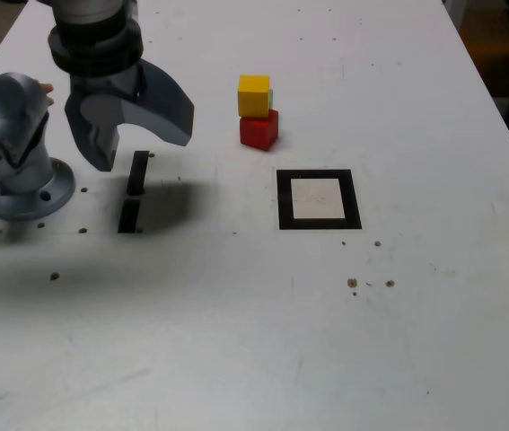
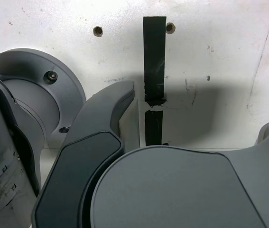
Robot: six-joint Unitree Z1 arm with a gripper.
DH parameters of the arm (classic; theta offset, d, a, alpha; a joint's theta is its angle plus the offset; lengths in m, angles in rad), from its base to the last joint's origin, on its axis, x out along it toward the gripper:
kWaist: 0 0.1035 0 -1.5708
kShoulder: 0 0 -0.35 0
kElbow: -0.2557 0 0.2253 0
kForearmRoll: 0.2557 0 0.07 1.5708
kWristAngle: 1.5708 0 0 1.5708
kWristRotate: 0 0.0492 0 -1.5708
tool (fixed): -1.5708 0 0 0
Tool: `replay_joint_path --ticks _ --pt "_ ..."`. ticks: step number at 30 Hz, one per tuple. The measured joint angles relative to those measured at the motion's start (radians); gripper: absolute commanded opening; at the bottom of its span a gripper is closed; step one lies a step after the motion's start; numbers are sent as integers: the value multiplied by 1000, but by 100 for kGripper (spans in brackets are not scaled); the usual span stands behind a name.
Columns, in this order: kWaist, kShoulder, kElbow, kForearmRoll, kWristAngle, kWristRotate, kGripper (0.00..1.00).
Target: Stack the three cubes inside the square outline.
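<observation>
Grey gripper (image 1: 137,135) hanging open, empty; yellow cube (image 1: 254,95) sitting on red cube (image 1: 259,130) in exterior view's upper middle

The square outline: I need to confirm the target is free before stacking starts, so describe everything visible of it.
The square outline is a frame of black tape around a white interior, lying flat on the white table. Nothing sits in it or touches it. The yellow cube stands on the red cube beyond it, apart. The wrist view does not show it.
</observation>
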Motion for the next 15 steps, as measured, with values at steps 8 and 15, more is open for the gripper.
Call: replay_joint_path --ticks 8,15 --pt "0 3 1 11 -9 5 97" --pt "6 10 -160 166 59 22 97"
